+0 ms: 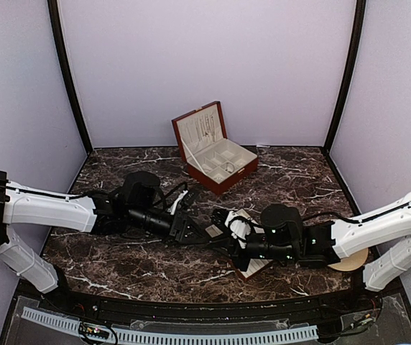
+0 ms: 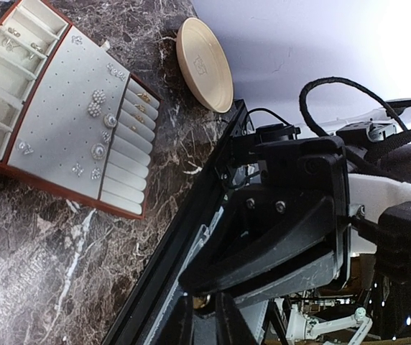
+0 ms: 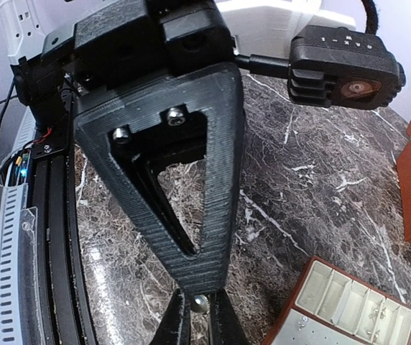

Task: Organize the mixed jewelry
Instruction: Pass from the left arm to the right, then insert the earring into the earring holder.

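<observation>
My left gripper (image 1: 195,231) and right gripper (image 1: 218,230) meet tip to tip over the middle of the marble table. In the left wrist view my left gripper (image 2: 207,316) is nearly shut, with a tiny round metallic earring-like piece (image 2: 205,305) between its jaws, and the right gripper's black finger (image 2: 263,251) touches it. In the right wrist view my right gripper (image 3: 200,320) is nearly shut on a small silvery bead (image 3: 200,303), with the left gripper's finger (image 3: 205,237) against it. More small jewelry sits pinned on a cream-lined tray (image 2: 62,115).
The open red-brown wooden box (image 1: 216,154) stands at the back centre. The flat cream tray (image 1: 258,267) lies under the right arm; its corner shows in the right wrist view (image 3: 349,309). A round beige plate (image 1: 354,260) sits at the right and also shows in the left wrist view (image 2: 204,63).
</observation>
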Controlling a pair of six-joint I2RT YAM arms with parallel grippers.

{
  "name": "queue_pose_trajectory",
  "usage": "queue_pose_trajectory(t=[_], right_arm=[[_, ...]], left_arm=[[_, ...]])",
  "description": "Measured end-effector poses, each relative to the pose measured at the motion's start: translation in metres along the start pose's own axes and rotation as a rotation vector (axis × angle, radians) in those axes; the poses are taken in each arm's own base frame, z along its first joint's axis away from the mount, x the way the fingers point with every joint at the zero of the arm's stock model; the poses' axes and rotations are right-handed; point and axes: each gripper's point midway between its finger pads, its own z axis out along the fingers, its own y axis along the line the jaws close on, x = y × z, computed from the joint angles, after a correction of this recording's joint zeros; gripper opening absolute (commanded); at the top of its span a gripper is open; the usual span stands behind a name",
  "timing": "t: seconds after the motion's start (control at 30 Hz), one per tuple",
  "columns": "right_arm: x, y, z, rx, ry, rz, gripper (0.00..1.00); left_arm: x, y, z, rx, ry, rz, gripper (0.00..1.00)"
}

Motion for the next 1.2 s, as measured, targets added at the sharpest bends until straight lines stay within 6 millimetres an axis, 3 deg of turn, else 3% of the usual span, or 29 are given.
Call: queue_pose_trajectory(t=[0.13, 0.3, 0.43, 0.57, 0.77, 0.97, 1.2], right_arm=[[-0.002, -0.007, -0.004, 0.039, 0.001, 0.025, 0.02], [-0.006, -0.021, -0.017, 0.092, -0.012, 0.085, 0.02], [0.006, -0.049, -0.032, 0.160, 0.011, 0.171, 0.02], [0.025, -0.089, -0.045, 0.243, 0.068, 0.285, 0.03], [0.055, -0.125, -0.059, 0.293, 0.155, 0.423, 0.03], [0.081, -0.121, -0.056, 0.212, 0.249, 0.528, 0.03], [0.096, -0.104, -0.053, 0.114, 0.332, 0.609, 0.03]], left_arm=[[0.000, 0.000, 0.000, -0.001, 0.000, 0.018, 0.39], [-0.006, -0.003, -0.003, -0.014, -0.024, 0.068, 0.46], [-0.017, -0.008, -0.018, -0.040, -0.076, 0.127, 0.48], [-0.040, -0.005, -0.051, -0.092, -0.160, 0.192, 0.50], [-0.092, 0.028, -0.131, -0.304, -0.336, 0.265, 0.53], [-0.115, 0.066, -0.181, -0.467, -0.409, 0.289, 0.54], [-0.119, 0.081, -0.193, -0.573, -0.409, 0.364, 0.54]])
